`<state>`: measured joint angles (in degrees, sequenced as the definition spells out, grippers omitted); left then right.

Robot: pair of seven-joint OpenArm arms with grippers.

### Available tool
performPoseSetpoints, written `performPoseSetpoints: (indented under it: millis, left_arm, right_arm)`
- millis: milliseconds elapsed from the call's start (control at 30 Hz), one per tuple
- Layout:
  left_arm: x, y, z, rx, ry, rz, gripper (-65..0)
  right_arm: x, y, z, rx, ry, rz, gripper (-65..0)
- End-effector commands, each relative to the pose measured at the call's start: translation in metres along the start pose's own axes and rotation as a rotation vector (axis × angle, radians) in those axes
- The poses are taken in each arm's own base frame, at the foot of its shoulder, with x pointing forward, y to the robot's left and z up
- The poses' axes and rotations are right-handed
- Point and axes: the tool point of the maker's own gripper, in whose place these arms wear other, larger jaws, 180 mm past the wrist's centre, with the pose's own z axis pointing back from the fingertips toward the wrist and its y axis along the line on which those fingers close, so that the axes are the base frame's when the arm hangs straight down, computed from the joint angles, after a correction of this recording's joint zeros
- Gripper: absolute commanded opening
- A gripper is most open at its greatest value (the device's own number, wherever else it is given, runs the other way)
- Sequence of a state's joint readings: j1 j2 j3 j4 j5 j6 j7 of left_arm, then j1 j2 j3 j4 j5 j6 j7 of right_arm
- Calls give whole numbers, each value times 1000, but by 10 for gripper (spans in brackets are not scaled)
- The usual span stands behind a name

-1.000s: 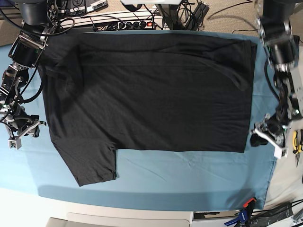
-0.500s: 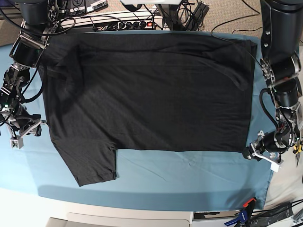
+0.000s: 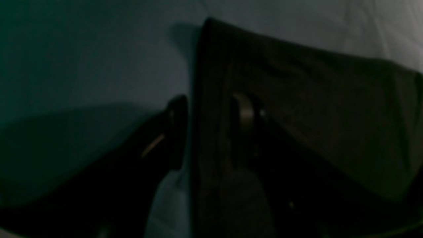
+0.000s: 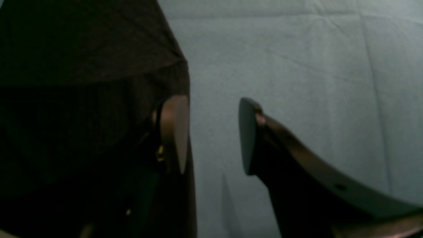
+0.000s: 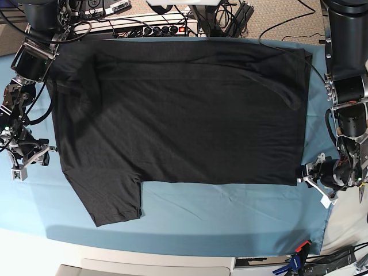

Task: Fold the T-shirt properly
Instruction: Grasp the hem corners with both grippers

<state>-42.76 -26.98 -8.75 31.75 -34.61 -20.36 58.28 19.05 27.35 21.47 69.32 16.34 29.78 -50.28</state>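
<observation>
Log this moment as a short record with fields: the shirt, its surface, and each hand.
garment: T-shirt, black, partly folded, one sleeve at the near left of the base view
surface: blue table cloth under the shirt
left hand: open, low at the shirt's near corner, one finger over the fabric, the other over the cloth
right hand: open, astride the shirt's edge, gripping nothing
fold: begun, far side folded over

A robotics lab: a table under a blue cloth (image 5: 230, 213), cables (image 5: 230, 14) and a power strip (image 5: 155, 27) behind it, pliers (image 5: 361, 172) and clamps (image 5: 296, 259) at the edge.
</observation>
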Motion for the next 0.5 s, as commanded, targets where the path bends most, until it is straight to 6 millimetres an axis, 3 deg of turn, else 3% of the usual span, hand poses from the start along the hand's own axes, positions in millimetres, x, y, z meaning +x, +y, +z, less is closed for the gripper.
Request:
performPoseSetpoints:
  millis: [0, 467]
  left_arm:
    - [25, -1, 14, 12, -53, -25, -444]
    - [30, -4, 13, 5, -81, -28, -444]
  right_arm:
    - [27, -9, 8, -20, -76, 6, -392]
    - [15, 4, -8, -109, -10, 150, -392]
